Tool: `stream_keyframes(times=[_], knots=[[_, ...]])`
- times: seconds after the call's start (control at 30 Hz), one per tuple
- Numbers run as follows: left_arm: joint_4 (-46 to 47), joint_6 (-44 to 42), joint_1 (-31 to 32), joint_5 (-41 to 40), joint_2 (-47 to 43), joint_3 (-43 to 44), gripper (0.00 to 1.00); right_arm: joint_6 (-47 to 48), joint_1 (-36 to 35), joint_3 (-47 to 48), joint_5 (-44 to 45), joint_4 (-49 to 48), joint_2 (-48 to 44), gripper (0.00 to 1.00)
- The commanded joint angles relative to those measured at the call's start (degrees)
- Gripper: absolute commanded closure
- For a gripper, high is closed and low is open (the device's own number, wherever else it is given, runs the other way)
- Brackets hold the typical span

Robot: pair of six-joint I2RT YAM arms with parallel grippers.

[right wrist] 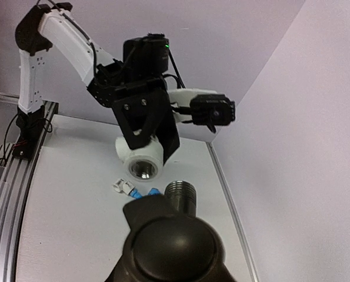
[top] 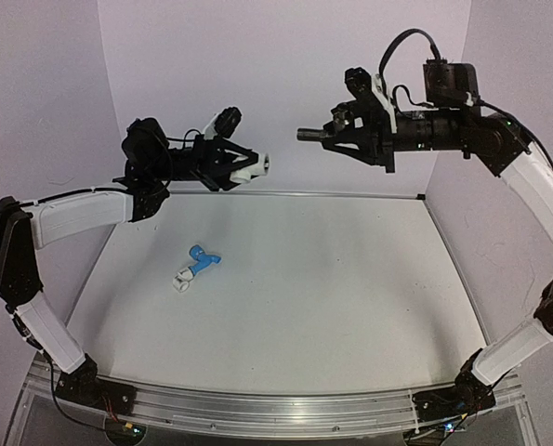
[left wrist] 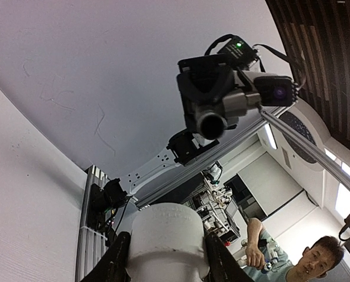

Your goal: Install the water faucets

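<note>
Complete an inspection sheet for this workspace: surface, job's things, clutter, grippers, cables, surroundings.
Surface: white table.
Job's things: grey metal faucet held aloft; blue faucet lying on the table joined to a white fitting.
Clutter: nothing seen.
Grippers: left gripper shut on a white pipe fitting; right gripper shut on the grey metal faucet; the parts face each other, apart.
Cables: black cables loop over the right wrist.
Surroundings: pale walls; a person in the left wrist view.

The grey faucet (right wrist: 182, 194) is dull metal, its tip threaded. The white fitting (right wrist: 127, 157) is matt plastic with a shiny metal thread inside. The blue faucet (top: 204, 256) looks like smooth plastic. The table (top: 350, 279) is matt white, its front rail (top: 276, 404) brushed metal.
</note>
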State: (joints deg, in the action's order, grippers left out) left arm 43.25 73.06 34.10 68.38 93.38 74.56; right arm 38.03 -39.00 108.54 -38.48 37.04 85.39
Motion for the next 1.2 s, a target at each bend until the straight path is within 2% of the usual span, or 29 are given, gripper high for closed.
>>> stream_keyframes(times=[0.0, 0.23, 0.47, 0.53, 0.7, 0.87, 1.17], knots=[[-1.2, -1.1, 2.1, 0.2, -3.2, 2.4, 1.0, 4.1, -3.8, -2.1, 0.3, -4.0, -4.7, 1.0], [1.7, 2.1, 4.1, 1.4, -5.6, 3.7, 1.0, 7.5, -8.4, -8.1, 5.4, -9.8, -6.7, 1.0], [13.7, 13.0, 4.7, 3.7, -5.7, 2.3, 1.0, 15.5, -11.3, -12.1, 9.7, -13.0, -10.2, 1.0], [14.2, 13.5, 5.0, 3.7, -5.6, 1.9, 1.0, 17.0, -12.3, -13.1, 10.9, -13.9, -10.7, 1.0], [10.0, 10.0, 5.5, 3.4, -6.5, 1.5, 1.0, 18.8, -15.1, -14.4, 12.9, -15.8, -11.5, 1.0], [-1.7, 1.4, 6.3, 1.8, -8.5, 1.9, 1.0, 21.1, -17.1, -15.4, 16.1, -16.4, -11.6, 1.0], [-2.4, 0.5, 8.1, 0.7, -9.3, 1.7, 1.0, 24.5, -20.3, -18.7, 21.4, -19.7, -12.1, 1.0]])
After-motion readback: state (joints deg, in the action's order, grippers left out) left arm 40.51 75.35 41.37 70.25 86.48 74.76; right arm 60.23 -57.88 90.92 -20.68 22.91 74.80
